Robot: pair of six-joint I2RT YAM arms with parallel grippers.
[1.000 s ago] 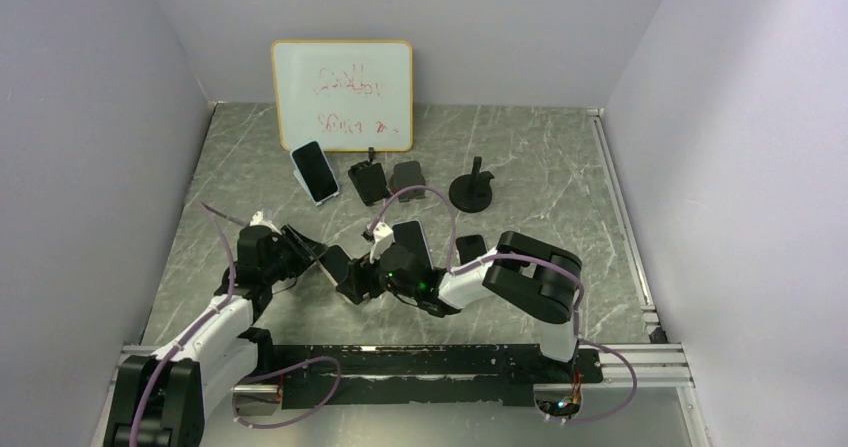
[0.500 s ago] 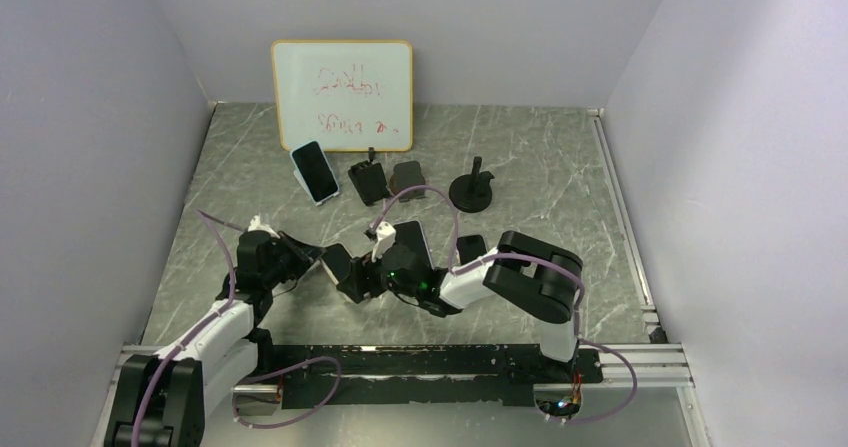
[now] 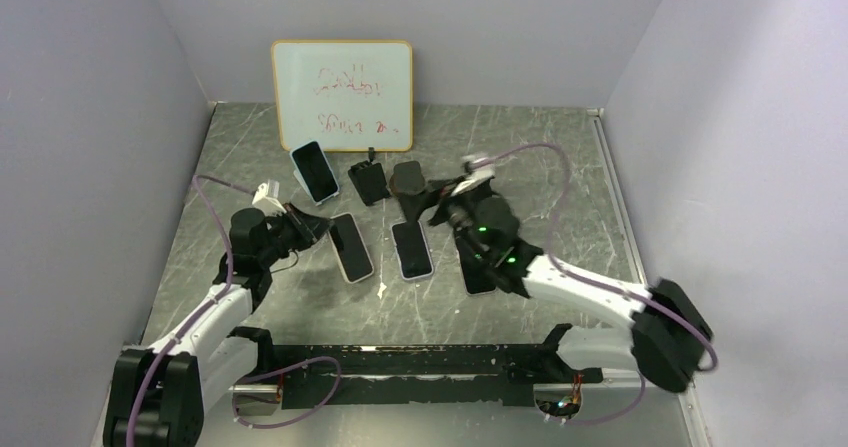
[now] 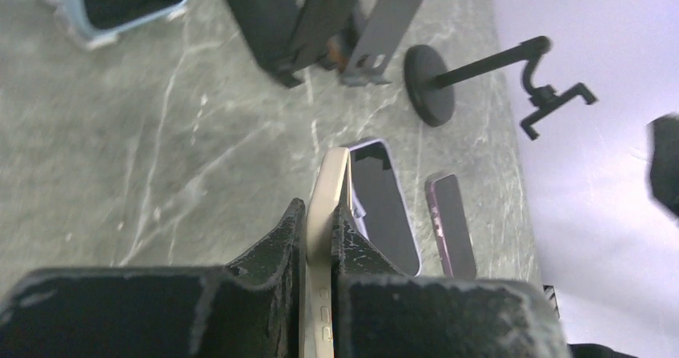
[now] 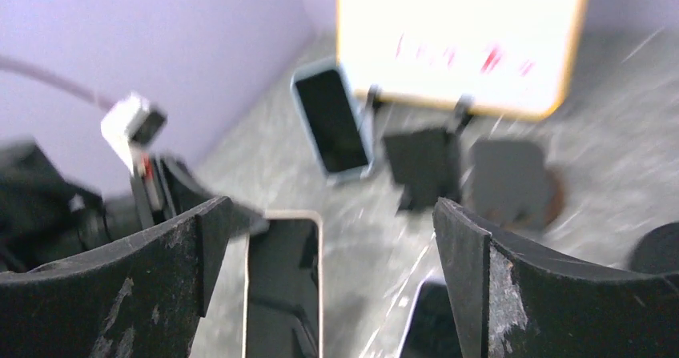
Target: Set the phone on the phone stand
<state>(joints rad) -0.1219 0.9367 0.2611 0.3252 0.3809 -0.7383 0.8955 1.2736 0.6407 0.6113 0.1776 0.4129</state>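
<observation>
My left gripper (image 4: 320, 214) is shut on a cream-cased phone (image 4: 327, 190), held edge-on between its fingers; from above the phone (image 3: 351, 247) sticks out to the right of the gripper (image 3: 303, 229), just over the table. Two empty black phone stands (image 3: 368, 180) (image 3: 408, 177) stand at the back, in front of the whiteboard. My right gripper (image 3: 425, 202) hovers beside them, open and empty, its fingers (image 5: 160, 278) wide apart, with the cream phone (image 5: 284, 286) showing beneath them.
A light-blue phone (image 3: 314, 171) leans on its own stand at the back left. A white-cased phone (image 3: 412, 250) and a dark purple phone (image 3: 478, 272) lie flat mid-table. A round-base clamp stand (image 4: 428, 74) stands at the back right. The whiteboard (image 3: 342, 95) leans on the rear wall.
My left gripper has shut on the cream phone and lifted it slightly back. The right arm has let go, opened wide and swung away to the back right near the stands.
</observation>
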